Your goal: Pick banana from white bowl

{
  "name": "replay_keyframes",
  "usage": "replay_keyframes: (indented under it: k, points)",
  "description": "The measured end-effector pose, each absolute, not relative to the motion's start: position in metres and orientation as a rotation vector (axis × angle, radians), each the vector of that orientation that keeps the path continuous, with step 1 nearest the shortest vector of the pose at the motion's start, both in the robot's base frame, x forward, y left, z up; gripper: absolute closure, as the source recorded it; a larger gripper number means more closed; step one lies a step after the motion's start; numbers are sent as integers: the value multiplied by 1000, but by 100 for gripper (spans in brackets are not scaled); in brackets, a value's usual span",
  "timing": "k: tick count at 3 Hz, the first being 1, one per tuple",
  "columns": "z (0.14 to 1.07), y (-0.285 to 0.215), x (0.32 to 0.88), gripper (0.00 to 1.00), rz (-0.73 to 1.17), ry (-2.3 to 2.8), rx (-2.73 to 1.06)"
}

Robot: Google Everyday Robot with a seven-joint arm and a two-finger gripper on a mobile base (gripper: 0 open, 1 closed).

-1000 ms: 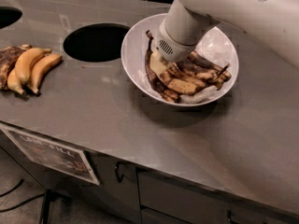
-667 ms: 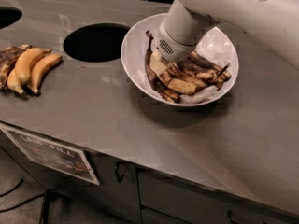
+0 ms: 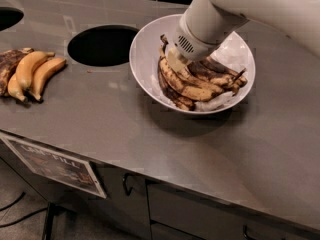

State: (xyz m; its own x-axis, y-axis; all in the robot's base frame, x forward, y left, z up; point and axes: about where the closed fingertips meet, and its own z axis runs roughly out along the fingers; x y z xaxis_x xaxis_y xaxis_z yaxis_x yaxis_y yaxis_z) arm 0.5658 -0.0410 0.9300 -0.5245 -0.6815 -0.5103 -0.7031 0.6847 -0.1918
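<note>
A large white bowl (image 3: 145, 59) sits on the grey steel counter right of a round hole. It holds several overripe, brown-spotted bananas (image 3: 192, 89). My white arm comes in from the top right and reaches down into the bowl. My gripper (image 3: 176, 60) is at the bananas on the bowl's left side, its end hidden behind the wrist and against the fruit.
A round hole (image 3: 102, 45) opens in the counter left of the bowl, and part of another hole (image 3: 7, 18) shows at the far left. A bunch of yellow bananas (image 3: 30, 73) lies at the left edge. The counter's front edge has cabinets and a label (image 3: 55, 165) below.
</note>
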Motion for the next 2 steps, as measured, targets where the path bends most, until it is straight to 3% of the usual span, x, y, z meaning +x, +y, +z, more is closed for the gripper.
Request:
replay_keyframes:
  k: [2]
  points:
    - [994, -49, 540, 100, -47, 2209, -1027]
